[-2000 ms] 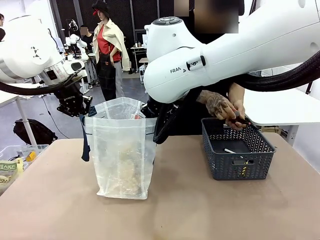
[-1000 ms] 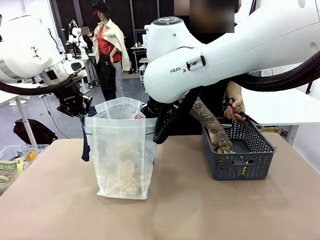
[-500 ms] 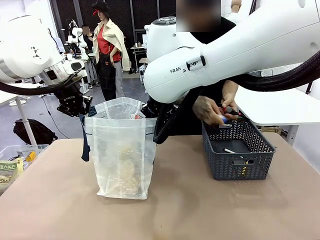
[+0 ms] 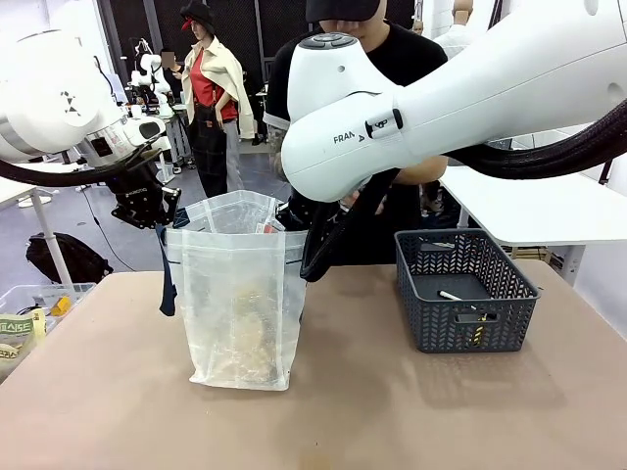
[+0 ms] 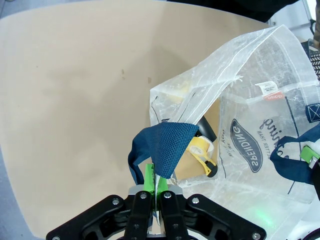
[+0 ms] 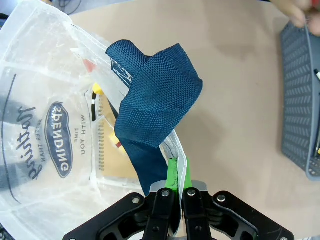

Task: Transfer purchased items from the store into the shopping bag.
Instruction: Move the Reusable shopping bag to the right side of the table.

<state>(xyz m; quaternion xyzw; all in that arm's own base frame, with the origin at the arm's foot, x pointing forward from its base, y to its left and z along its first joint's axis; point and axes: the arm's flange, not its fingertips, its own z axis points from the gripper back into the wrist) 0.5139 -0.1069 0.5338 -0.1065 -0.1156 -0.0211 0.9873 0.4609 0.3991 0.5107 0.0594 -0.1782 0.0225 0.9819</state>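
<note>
Bag mouth pinched at both ends by closed grippers

Left gripper (image 5: pixel 156 184) has its fingers (image 5: pixel 148 175) pressed together on the rim of the translucent white plastic shopping bag with dark blue handles (image 5: pixel 260 100). A thin fold of the film runs up between the green pads, and a dark blue mesh handle loop (image 5: pixel 167 142) flops over just above the fingertips. Past that loop, down inside the bag, lies a yellow tool (image 5: pixel 200 147) with something tan under it.

Right gripper (image 6: pixel 177 181) is likewise clamped on the opposite rim. Its fingers (image 6: pixel 172 172) pinch the plastic edge together with the base of the other dark blue handle (image 6: pixel 155 85), which folds over ahead of the tips. To one side of these fingers, through the bag's open mouth, a flat tan item (image 6: pixel 117 155) rests against the printed wall with the oval "SPENDING" logo.

From the front, the shopping bag (image 4: pixel 240 304) stands upright on the tan table (image 4: pixel 392 411), its top stretched between the two sets of fingers. The left gripper (image 4: pixel 147 208) sits at one top corner; the right one is mostly hidden behind the other corner and its own white arm. Brownish goods lie heaped in the bag's bottom, well below both sets of fingertips.

The dark grey rectangular plastic basket with slotted sides (image 4: pixel 470 328) sits well apart from the bag, out to the side of the right fingers (image 6: pixel 297 100). A small white stick-like thing (image 4: pixel 451 295) lies on its floor. A person in a black top (image 4: pixel 407 49) stands beyond it, one hand (image 6: pixel 295 10) near the basket's rim
</note>
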